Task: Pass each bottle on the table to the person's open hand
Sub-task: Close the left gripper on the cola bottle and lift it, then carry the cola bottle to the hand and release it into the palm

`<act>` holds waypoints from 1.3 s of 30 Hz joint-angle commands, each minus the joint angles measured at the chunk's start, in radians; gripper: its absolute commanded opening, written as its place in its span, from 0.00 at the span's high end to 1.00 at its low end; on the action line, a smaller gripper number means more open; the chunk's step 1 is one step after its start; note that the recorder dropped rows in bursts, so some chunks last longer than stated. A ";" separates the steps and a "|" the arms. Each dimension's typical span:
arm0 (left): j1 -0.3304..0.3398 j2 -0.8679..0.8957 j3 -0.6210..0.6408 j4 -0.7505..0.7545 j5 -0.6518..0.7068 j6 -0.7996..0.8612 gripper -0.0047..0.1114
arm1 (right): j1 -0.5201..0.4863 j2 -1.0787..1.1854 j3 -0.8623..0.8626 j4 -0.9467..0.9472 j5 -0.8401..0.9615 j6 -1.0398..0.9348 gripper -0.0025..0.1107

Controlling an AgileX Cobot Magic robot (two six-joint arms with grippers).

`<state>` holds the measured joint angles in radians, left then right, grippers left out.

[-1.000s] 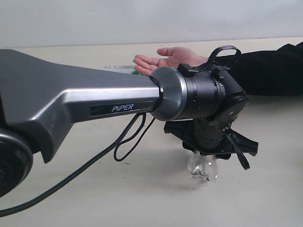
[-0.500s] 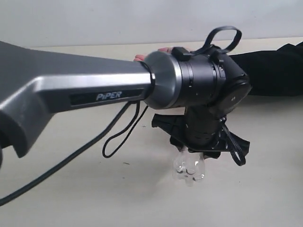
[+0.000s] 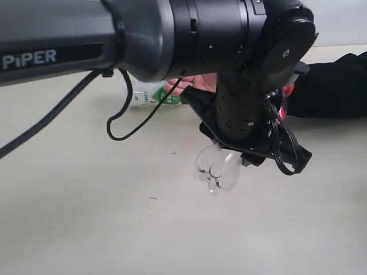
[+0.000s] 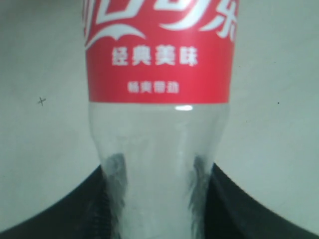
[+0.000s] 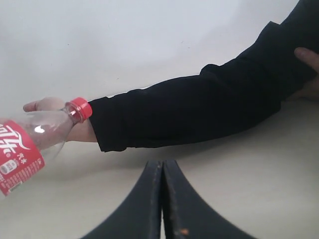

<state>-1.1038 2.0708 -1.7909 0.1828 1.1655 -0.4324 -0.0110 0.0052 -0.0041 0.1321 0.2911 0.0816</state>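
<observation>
The left gripper (image 4: 159, 209) was clamped on the cola bottle (image 4: 158, 74), still short of the open hand (image 5: 46, 105) ahead; the handover likely needed moving closer, lowering, then release.

Clear, glossy plastic: the cola bottle (image 4: 158, 144) catches a highlight just below its smooth, shiny red label (image 4: 158, 55), and its cap (image 5: 81, 109) is red plastic. The table (image 3: 86, 217) is matt, pale and smooth. The arm (image 3: 57, 23) has a satin grey casing, matt black joints and a rubbery black cable (image 3: 51, 113). The sleeve (image 5: 189, 112) is matt black cloth.
</observation>
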 commanded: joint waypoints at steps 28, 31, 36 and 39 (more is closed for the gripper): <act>0.249 -0.058 0.001 0.215 -0.439 0.005 0.96 | 0.023 -0.005 0.004 -0.001 -0.006 -0.001 0.98; 0.268 -0.045 0.001 0.214 -0.450 0.005 0.96 | 0.023 -0.005 0.004 -0.001 -0.006 -0.001 0.98; 0.288 -0.025 0.001 0.214 -0.458 0.007 0.96 | 0.023 -0.005 0.004 -0.001 -0.006 -0.001 0.98; 0.304 -0.018 0.001 0.195 -0.476 0.007 0.96 | 0.023 -0.005 0.004 -0.001 -0.006 -0.001 0.98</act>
<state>-0.8155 2.0488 -1.7909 0.3966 0.7210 -0.4185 0.0105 0.0052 -0.0041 0.1321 0.2911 0.0816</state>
